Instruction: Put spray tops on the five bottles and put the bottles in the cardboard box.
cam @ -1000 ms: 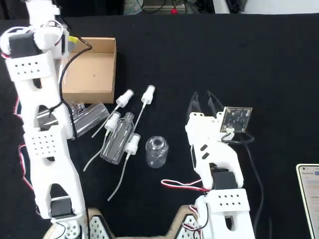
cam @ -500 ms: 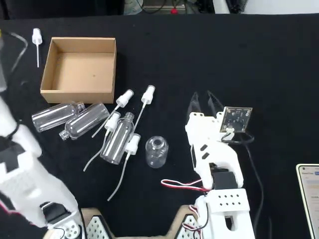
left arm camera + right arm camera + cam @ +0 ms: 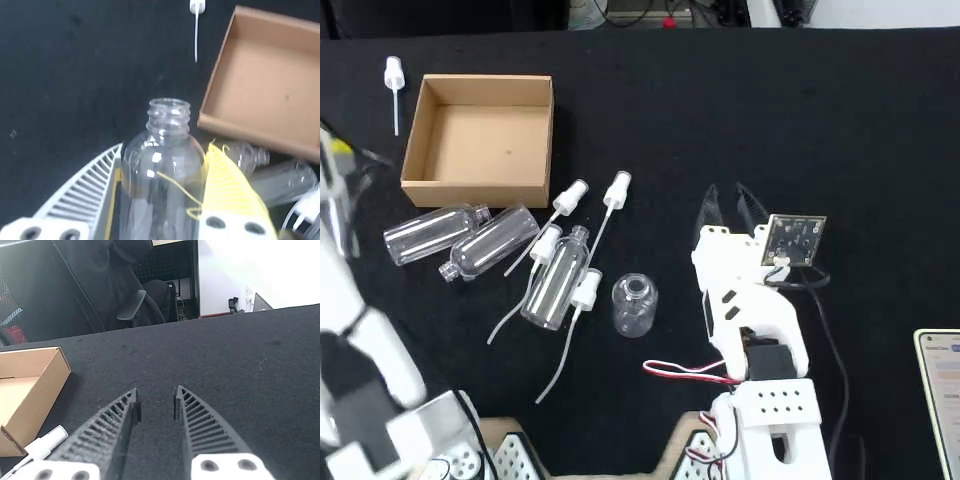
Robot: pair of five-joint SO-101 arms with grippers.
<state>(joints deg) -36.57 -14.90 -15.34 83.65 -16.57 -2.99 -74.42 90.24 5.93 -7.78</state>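
Left gripper (image 3: 162, 170) is closed on a clear uncapped bottle (image 3: 169, 130), held between its white and yellow fingers over the black mat (image 3: 840, 120) beside the cardboard box (image 3: 480, 190). Right gripper (image 3: 155, 392) is slightly parted and holds nothing, near mid-mat. Four other bottles (image 3: 490, 242) and loose spray tops (image 3: 570, 195) sit just in front of the box.

Black table (image 3: 225, 355) under the right gripper (image 3: 155, 390), fingers (image 3: 200, 425) a little apart; cardboard box (image 3: 30, 385) and spray top (image 3: 47, 440) nearby
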